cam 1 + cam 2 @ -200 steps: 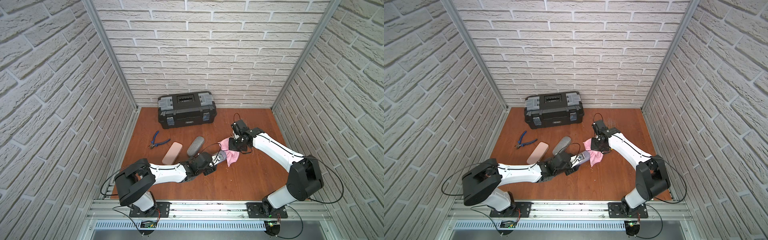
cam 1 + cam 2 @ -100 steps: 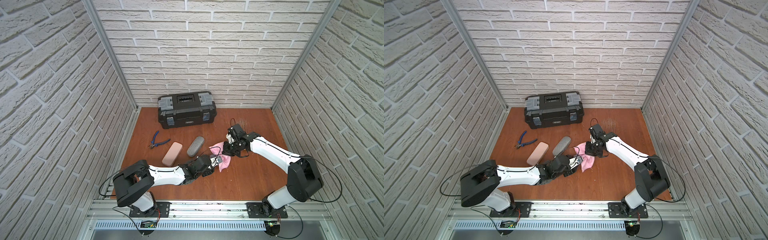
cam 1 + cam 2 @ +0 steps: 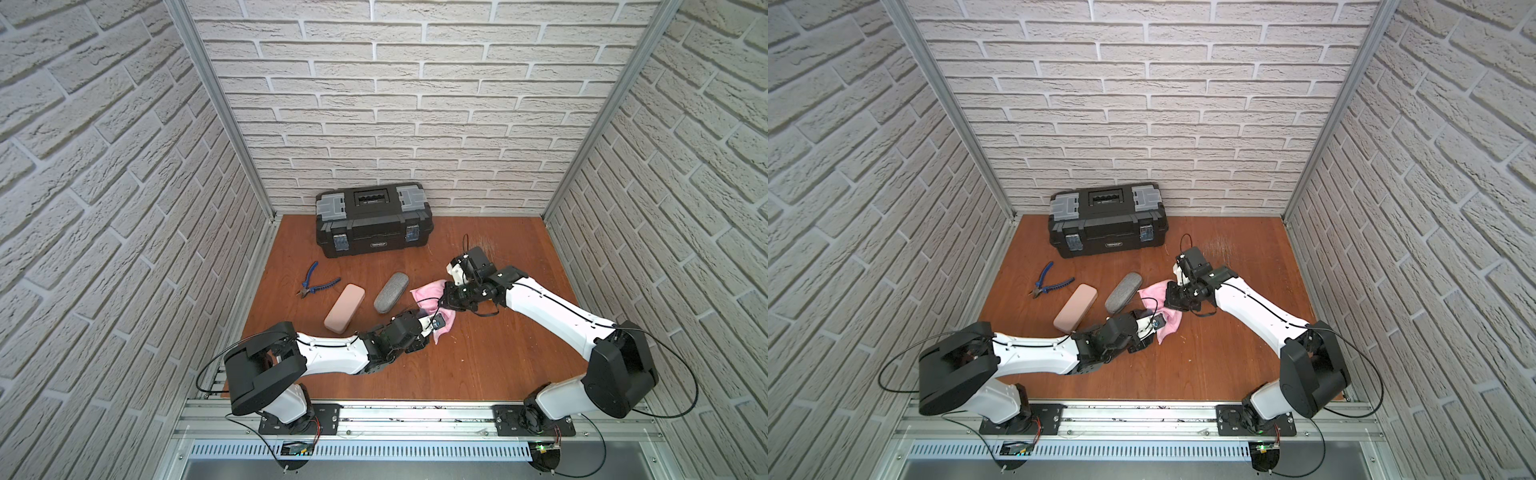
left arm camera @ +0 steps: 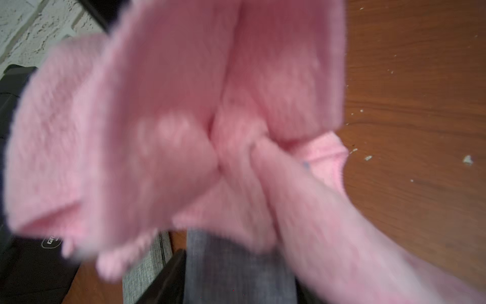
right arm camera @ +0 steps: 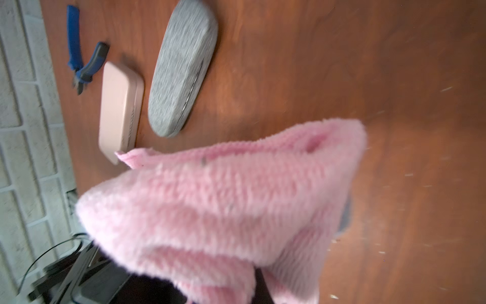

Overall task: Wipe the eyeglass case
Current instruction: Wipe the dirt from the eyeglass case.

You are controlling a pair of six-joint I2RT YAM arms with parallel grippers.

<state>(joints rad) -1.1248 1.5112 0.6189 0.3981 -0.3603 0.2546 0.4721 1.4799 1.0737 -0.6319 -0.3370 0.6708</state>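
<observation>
Leftmost, blue-handled pliers (image 3: 316,284) lie on the wooden table (image 3: 478,365), near the left wall. Just right of them a tan eyeglass case (image 3: 345,307) lies flat and closed, its long axis running near-left to far-right.

Black toolbox (image 3: 374,220) stands at the far edge against the brick wall, lid down.

Grey fabric eyeglass case (image 3: 388,292) lies beside the tan one, roughly parallel and apart from it. Neither arm touches it.

Left arm reaches low across the near half of the table. Left gripper (image 3: 432,326) ends just near-right of the grey fabric case, its tip buried in cloth in both top views. In the left wrist view a denim-grey eyeglass case (image 4: 236,276) sits clamped between the jaws, one dark finger (image 4: 163,276) against its side. Most of this case is hidden.

Pink cloth (image 3: 428,291), fluffy and bunched, is draped over that held case, with one corner hanging toward the table.

Right gripper (image 3: 446,300) comes in from the right, jaws closed on the cloth's far part. Pale crumbs (image 4: 468,159) dot the wood beside the cloth.
</observation>
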